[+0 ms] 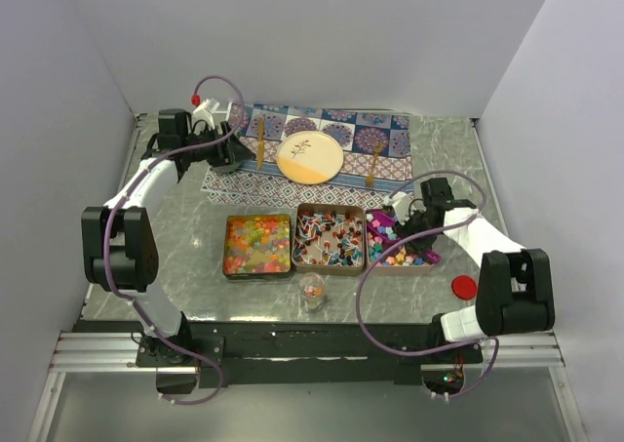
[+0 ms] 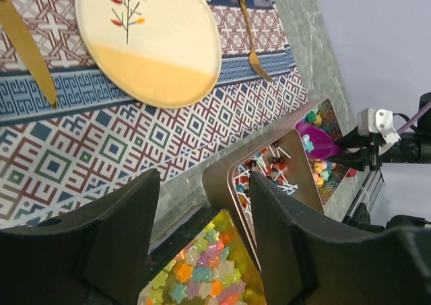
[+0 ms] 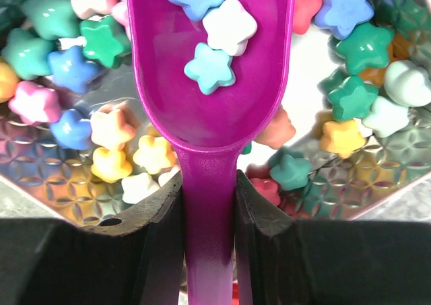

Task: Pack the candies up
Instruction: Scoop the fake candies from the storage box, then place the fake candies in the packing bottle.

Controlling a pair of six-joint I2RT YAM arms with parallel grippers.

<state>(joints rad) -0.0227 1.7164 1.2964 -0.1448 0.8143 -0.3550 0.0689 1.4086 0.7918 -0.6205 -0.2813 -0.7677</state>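
Note:
Three open tins hold the candies: orange-yellow gummies (image 1: 258, 246), red, blue and dark lollipops on white sticks and pastel star pieces (image 1: 402, 257). My right gripper (image 1: 409, 229) is over the right tin, shut on the handle of a purple scoop (image 3: 209, 96). The right wrist view shows its fingers (image 3: 266, 231) pinching the handle, three star pieces (image 3: 212, 22) in the bowl and more stars (image 3: 111, 126) on the tin floor below. My left gripper (image 1: 229, 152) hovers open and empty over the placemat at the back left; its wrist view looks past the fingers (image 2: 128, 231) to the gummies (image 2: 202, 271).
A small clear cup (image 1: 312, 291) with a few candies stands in front of the tins. A round red lid (image 1: 464, 287) lies at the right. On the patterned placemat (image 1: 390, 130) sit a plate (image 1: 310, 157), a knife (image 1: 259, 140) and a fork (image 1: 373, 164).

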